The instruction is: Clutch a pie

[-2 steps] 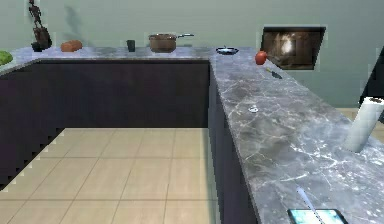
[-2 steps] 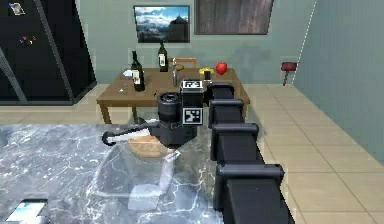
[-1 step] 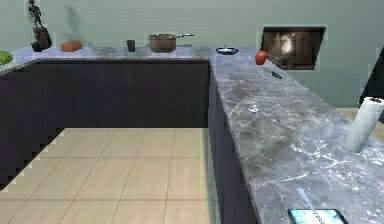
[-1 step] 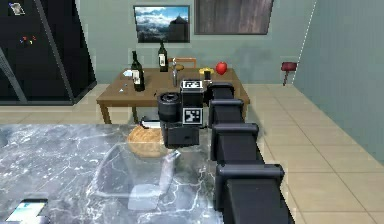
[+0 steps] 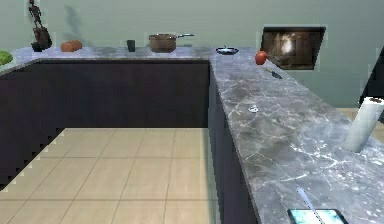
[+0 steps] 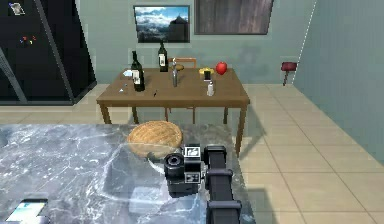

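The pie [image 6: 153,136] lies at the countertop's [image 6: 70,160] far edge with the gripper [image 6: 175,163] near it; jaw state and hold cannot be told, and a level, centred approach is advised.

In the arm side view the claw [image 6: 176,160] covers the near rim of the pie [image 6: 152,134] on the marble worktop [image 6: 70,160], and whether the claw holds anything cannot be told. A flat device [image 6: 30,211] is cut by the bottom edge, a black fridge [image 6: 40,50] by the left edge, and a dark wall picture [image 6: 234,15] by the top. In the forward view a green thing [image 5: 5,58] is clipped at the left, and an orange-brown blob [image 5: 70,46] is too small to name.
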